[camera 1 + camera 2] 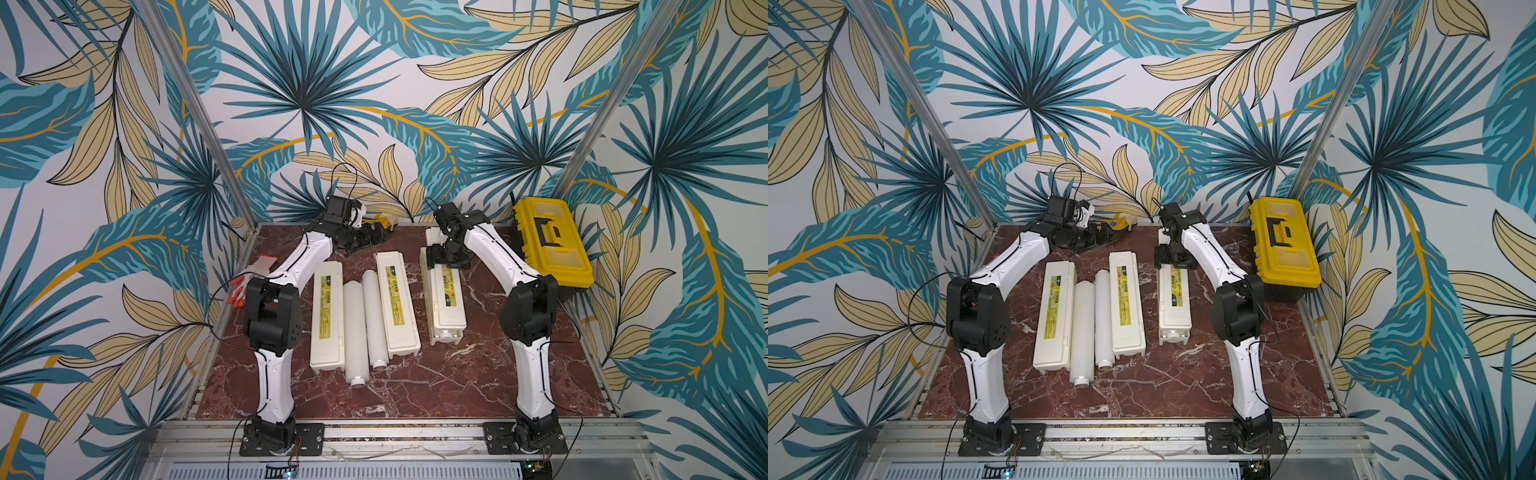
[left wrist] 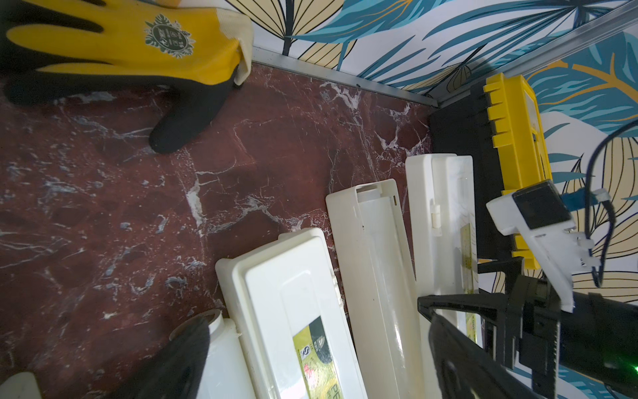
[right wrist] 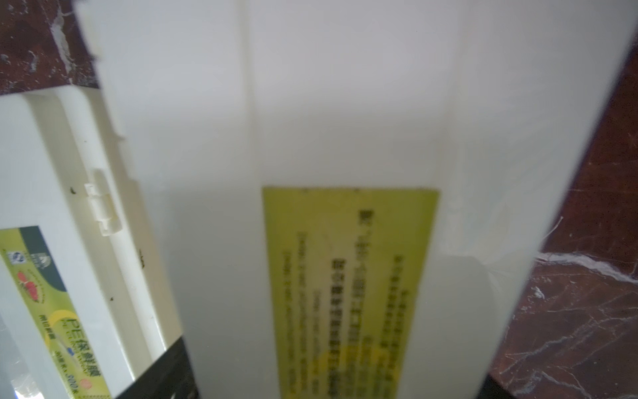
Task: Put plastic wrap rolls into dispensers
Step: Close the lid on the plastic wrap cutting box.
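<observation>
White right arm folds down, gripper astride the right dispenser — jaws wide, grip impossible to tell.

Bright even light, soft shadows; dispenser blurred in right wrist view.

what I look like | my left arm and right arm: glossy white shells, chunky black joint housings | thin black cables down each link | screwed-down black base plates | right end effector all black, white camera bracket on the wrist
</observation>
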`<state>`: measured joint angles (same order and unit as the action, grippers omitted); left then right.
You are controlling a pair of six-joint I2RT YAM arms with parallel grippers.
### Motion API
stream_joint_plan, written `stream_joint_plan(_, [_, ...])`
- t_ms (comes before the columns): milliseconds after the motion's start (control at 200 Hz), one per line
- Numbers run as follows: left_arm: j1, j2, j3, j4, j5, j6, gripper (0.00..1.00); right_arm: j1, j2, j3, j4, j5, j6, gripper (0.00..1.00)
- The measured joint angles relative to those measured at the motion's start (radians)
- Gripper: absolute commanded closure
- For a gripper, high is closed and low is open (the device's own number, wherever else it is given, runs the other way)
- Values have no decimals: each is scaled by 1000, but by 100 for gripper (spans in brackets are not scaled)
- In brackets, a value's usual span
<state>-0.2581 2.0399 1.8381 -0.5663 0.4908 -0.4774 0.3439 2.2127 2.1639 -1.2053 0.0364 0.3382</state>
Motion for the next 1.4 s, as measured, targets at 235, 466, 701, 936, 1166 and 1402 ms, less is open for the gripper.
stream_joint_plan(235, [0, 0, 0, 0, 0, 0, 1, 10, 22, -26, 24, 0, 10, 23])
stream_joint_plan(466, [0, 0, 0, 0, 0, 1, 1, 21, 47, -44, 41, 2, 5, 22])
stream_joint_plan(701, [0, 0, 0, 0, 0, 1, 1, 39, 48, -66, 52, 16, -16, 22])
stream_joint_plan(936, [0, 0, 0, 0, 0, 1, 0, 39, 48, -91, 63, 18, -21, 20])
stream_joint_plan(1166, [0, 0, 0, 0, 0, 0, 0, 41, 47, -99, 72, 31, -19, 17])
stream_joint_plan(1402, [1, 0, -1, 0, -1, 0, 0, 45, 41, -118, 92, 66, -17, 16])
